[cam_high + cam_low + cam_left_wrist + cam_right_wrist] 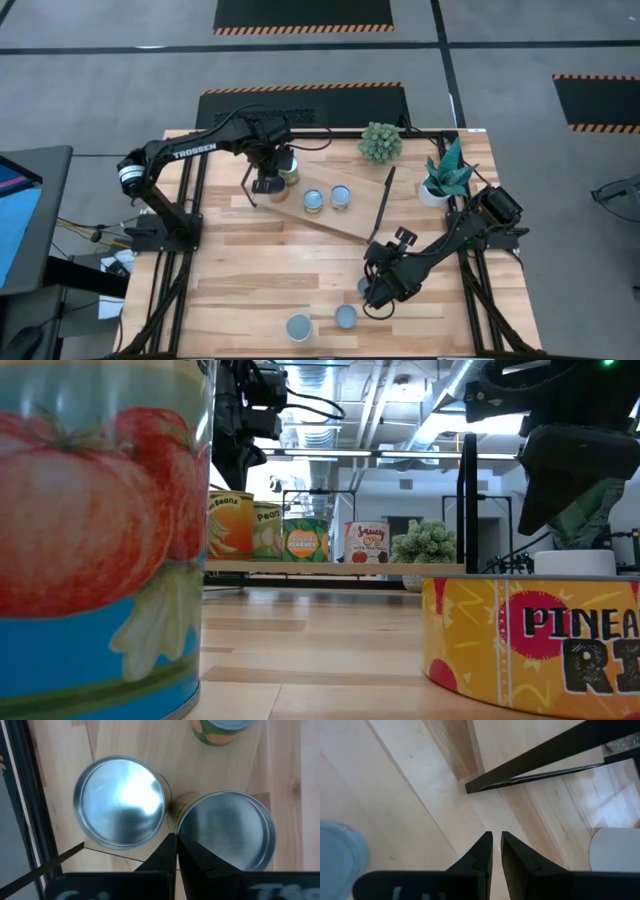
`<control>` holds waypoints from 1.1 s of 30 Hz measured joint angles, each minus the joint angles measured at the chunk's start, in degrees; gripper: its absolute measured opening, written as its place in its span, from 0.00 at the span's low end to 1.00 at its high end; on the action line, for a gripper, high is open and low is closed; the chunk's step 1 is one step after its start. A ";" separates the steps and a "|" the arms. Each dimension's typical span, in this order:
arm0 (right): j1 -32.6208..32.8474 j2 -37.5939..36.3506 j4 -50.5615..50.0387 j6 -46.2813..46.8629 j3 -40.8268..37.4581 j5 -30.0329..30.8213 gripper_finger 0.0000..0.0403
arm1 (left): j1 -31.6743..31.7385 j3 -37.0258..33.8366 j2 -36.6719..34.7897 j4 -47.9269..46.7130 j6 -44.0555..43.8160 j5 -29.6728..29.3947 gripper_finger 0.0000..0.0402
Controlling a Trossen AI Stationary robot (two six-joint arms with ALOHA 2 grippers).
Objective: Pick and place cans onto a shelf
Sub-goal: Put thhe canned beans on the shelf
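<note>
Over the shelf's left end, the left gripper (pixel 267 185) hangs above two cans that stand side by side on the shelf (pixel 330 222). Seen from its wrist camera, its two dark fingers (pixel 170 855) are pressed together with no gap, their tips pointing at the seam between the two silver can tops (pixel 120 802) and (pixel 226 827); nothing sits between the fingers, and the pictures do not settle whether the tips touch either can. A third can with an orange and green label (pixel 220 730) stands further along the board.

From above, two more cans (pixel 314 200) and (pixel 341 196) rest mid-shelf, close together. The low view shows the row on the shelf by label: a beans can (pixel 232 525), a second can beside it (pixel 267 530), an orange-labelled can (pixel 305 540) and a white saucy can (pixel 368 542).

Near the table's front, the right gripper (pixel 372 298) is low over the plank tabletop (pixel 260 270), its fingers (pixel 480 855) drawn nearly together with only a thin slit between them, empty. Three cans stand near it on the table: one partly hidden under it, one with a blue-grey top (pixel 345 317) just beside it and another (pixel 299 327) a little further left. Close to the low camera two of these read as a tomato can (pixel 100 530) and a pineapple can (pixel 530 640).
</note>
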 joint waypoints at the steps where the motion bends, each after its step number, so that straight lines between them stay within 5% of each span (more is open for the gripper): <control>1: 0.00 0.00 0.02 -0.02 0.00 0.02 0.15 | -0.02 0.00 0.00 0.00 0.03 0.01 0.00; 8: -0.02 0.00 0.09 -0.02 0.00 -0.01 0.15 | -0.07 0.00 0.00 0.14 -0.14 4.30 0.02; 23: 0.68 0.00 -0.02 -0.02 0.00 -0.05 0.15 | -0.09 1.36 -0.08 -1.39 -1.67 -1.57 0.09; 27: 0.66 0.00 -0.11 -0.02 0.00 -0.05 0.15 | -1.48 5.62 -0.20 -6.19 -5.76 3.08 0.09; 33: 0.81 0.00 -0.04 -0.02 0.00 -0.21 0.15 | -6.40 7.83 -0.33 -11.15 -9.01 17.57 0.09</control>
